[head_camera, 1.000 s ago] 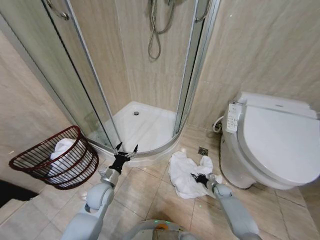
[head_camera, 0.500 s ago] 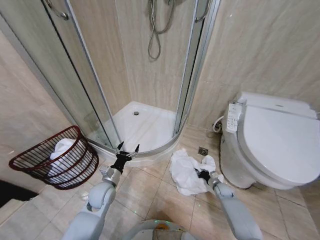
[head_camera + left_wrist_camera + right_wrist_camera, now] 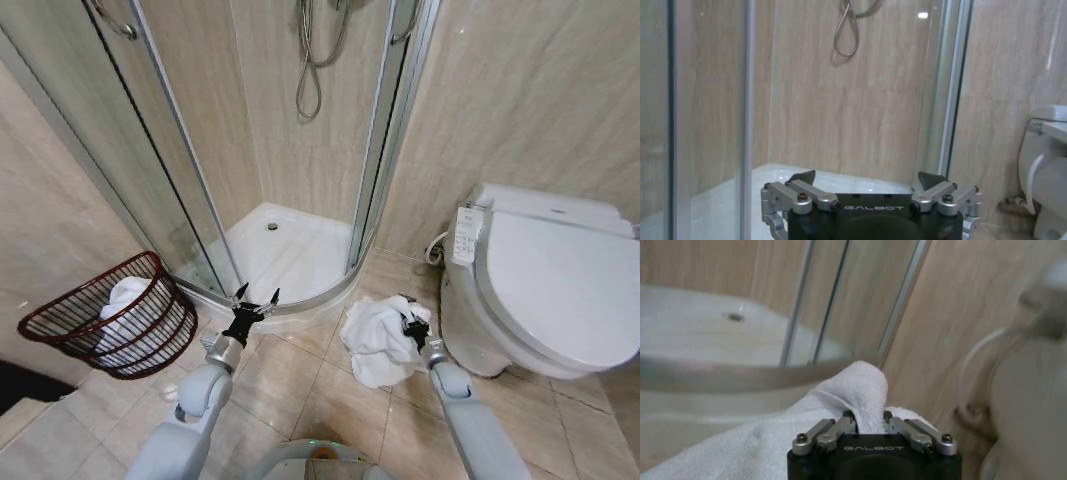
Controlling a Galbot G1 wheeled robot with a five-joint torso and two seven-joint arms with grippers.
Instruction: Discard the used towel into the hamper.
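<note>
Pinching towel, right gripper, beside toilet

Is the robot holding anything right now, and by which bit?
The right pincer pinches a raised fold of the white towel; the left pincer holds nothing.

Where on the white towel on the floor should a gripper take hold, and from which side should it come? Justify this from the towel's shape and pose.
Grip a raised fold near the top of the towel, coming from above. It lies crumpled on the tiles beside the toilet, so its upstanding ridges are probably easier to pinch than flat edges. The right gripper is shut on such a ridge; the left gripper hangs open.
</note>
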